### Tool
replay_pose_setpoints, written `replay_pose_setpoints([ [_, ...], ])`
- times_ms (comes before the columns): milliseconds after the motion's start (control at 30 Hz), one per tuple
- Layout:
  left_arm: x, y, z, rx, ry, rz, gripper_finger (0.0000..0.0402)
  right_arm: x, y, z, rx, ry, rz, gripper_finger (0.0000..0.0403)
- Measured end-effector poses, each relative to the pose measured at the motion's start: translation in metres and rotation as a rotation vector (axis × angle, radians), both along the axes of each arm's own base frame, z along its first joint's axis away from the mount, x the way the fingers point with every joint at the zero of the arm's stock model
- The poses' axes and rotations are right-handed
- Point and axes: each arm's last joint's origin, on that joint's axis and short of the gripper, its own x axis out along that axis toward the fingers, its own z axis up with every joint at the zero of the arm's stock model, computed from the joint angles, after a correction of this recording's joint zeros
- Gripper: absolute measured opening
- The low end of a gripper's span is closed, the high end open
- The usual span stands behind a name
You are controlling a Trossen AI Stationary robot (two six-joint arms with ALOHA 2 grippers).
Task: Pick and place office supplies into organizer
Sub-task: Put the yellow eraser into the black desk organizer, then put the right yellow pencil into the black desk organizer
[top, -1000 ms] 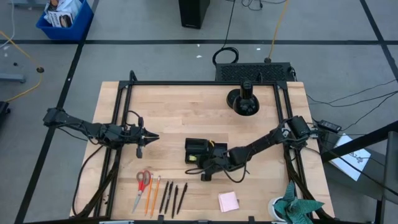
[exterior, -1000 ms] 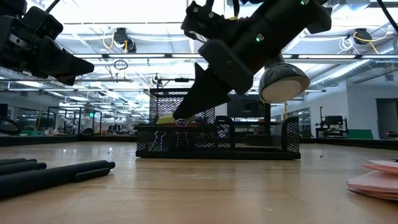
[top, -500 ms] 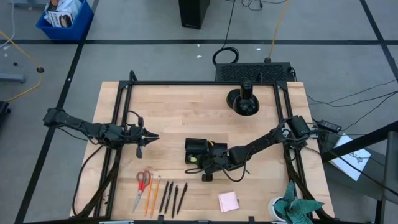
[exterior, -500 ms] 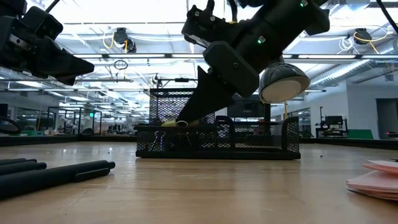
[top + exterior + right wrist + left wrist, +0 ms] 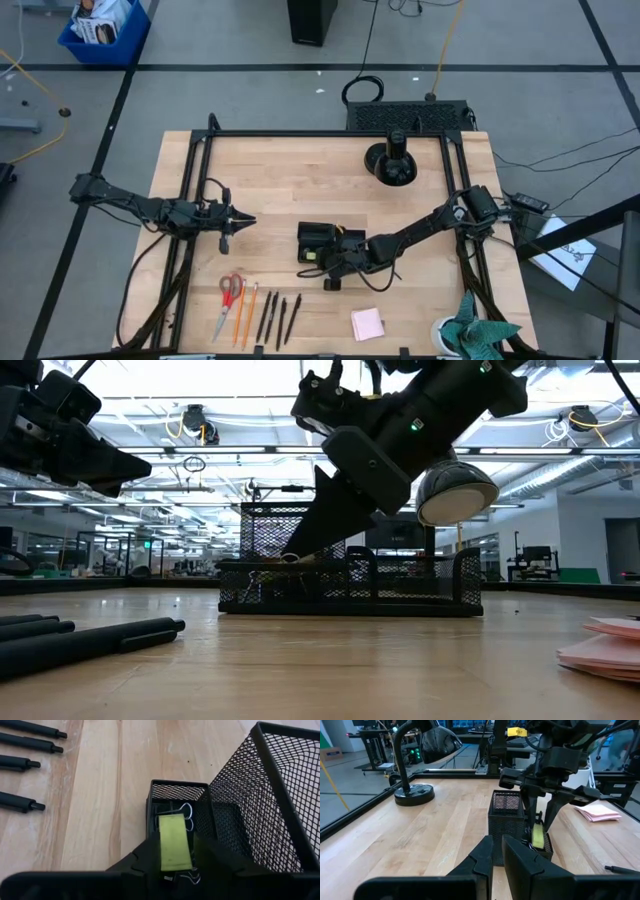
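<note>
My right gripper [image 5: 322,257] points down into the small near compartment of the black mesh organizer [image 5: 320,238] and is opening around a small flat yellow piece [image 5: 174,842]. Dark clips [image 5: 186,812] lie in that compartment under it. The red-handled scissors [image 5: 228,298], orange pencils [image 5: 246,312] and dark pens [image 5: 281,315] lie side by side near the table's near edge. The pink sticky-note pad [image 5: 367,323] lies to their right. My left gripper [image 5: 248,219] hangs shut over bare table, left of the organizer. My right gripper has the yellow piece [image 5: 538,836] between its two parting fingers, coming from above and slanting down into the compartment. The piece stands upright between the fingers, its lower end below the organizer's rim [image 5: 300,563]; whether it touches the clips below, I cannot tell.
A round black stand with a post [image 5: 392,163] sits at the table's far side. A teal cloth [image 5: 480,325] lies at the near right corner. Bare wood stretches between my left gripper and the organizer.
My right gripper has sunk slightly toward the organizer. The yellow piece, which stuck out above the rim a second ago, now sits lower and shows almost entirely behind the mesh in the low view.
</note>
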Motion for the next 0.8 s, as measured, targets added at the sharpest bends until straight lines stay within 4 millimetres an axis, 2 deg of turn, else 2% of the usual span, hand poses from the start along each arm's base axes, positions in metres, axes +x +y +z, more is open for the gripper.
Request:
replay_pose_setpoints([
  [433, 0.0, 0.0, 0.0, -0.003, 0.0, 0.0, 0.0044, 0.002, 0.001, 0.006, -0.008, -0.041, 0.021, 0.0121],
  [600, 0.0, 0.0, 0.0, -0.003, 0.0, 0.0, 0.0044, 0.0, 0.0, 0.025, -0.014, -0.087, 0.038, 0.0121],
  [800, 0.0, 0.0, 0.0, -0.003, 0.0, 0.0, 0.0045, -0.01, 0.001, 0.061, 0.034, -0.16, 0.065, 0.0121],
])
